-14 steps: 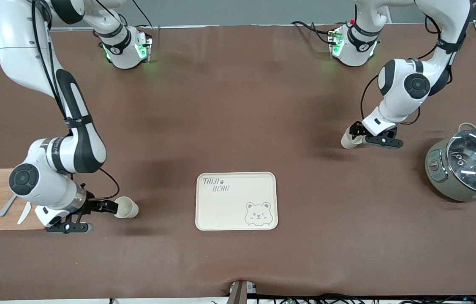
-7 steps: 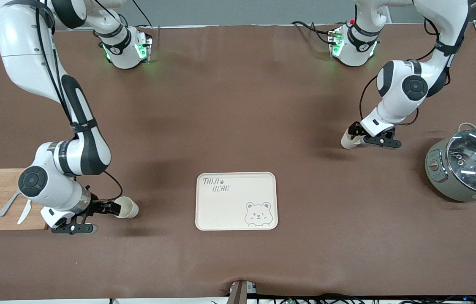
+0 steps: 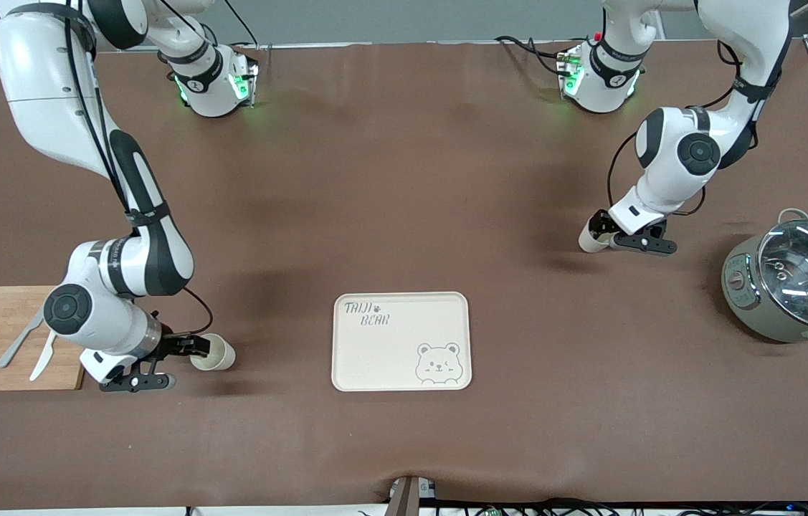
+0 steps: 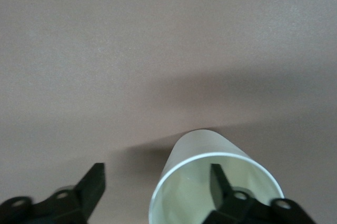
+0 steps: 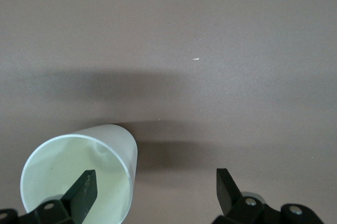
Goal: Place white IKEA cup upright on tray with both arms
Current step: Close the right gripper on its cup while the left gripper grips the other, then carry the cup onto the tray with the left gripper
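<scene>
Both white cups are found lying on their sides on the brown table, neither on the tray (image 3: 389,351), which sits in the lower middle of the front view. The first cup (image 3: 219,356) is seen low in that view near the cutting board (image 3: 9,315), toward the right arm's end; the second cup (image 3: 588,242) is seen higher up, toward the left arm's end, not far from the pot (image 3: 794,279).

The right gripper (image 3: 188,349) is spread wide at the first cup, one finger poked inside the mouth and one outside the wall; nothing is pinched. The left gripper (image 3: 606,233) is starting to close, with the second cup's wall straddled the same way.

For a clean grab, the wall should probably be seated deep between the fingers before they're closed; the squeeze is best kept gentle so the round cup isn't rolled away; each cup must then be turned mouth-up before it's lowered onto the tray.
</scene>
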Motion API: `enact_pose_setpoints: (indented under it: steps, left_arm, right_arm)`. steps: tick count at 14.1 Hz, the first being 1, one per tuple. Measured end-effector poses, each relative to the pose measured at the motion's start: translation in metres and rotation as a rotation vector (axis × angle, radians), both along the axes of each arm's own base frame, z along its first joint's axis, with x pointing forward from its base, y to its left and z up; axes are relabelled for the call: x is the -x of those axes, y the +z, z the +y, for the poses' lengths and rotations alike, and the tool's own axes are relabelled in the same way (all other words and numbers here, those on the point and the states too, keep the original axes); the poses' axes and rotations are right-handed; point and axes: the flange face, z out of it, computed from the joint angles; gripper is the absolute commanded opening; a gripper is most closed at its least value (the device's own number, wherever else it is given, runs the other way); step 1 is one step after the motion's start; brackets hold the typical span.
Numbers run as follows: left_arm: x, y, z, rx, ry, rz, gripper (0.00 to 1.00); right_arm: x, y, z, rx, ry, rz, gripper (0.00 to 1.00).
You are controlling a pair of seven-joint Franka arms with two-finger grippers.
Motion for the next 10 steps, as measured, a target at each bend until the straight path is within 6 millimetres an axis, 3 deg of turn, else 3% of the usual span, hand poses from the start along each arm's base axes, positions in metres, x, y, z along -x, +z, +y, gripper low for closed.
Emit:
enact_pose_setpoints:
  steps: [6,10]
  left_arm:
    - [-0.001,-0.002,0.0,0.001,0.005,-0.001,0.0]
    - [-0.025,0.018,-0.008,0.011,0.035,-0.061,0.0]
  right_arm:
    - [0.002,-0.004,0.005,-0.003,0.008,-0.003,1.0]
    - [0.001,-0.006,0.014,-0.005,0.02,-0.022,1.0]
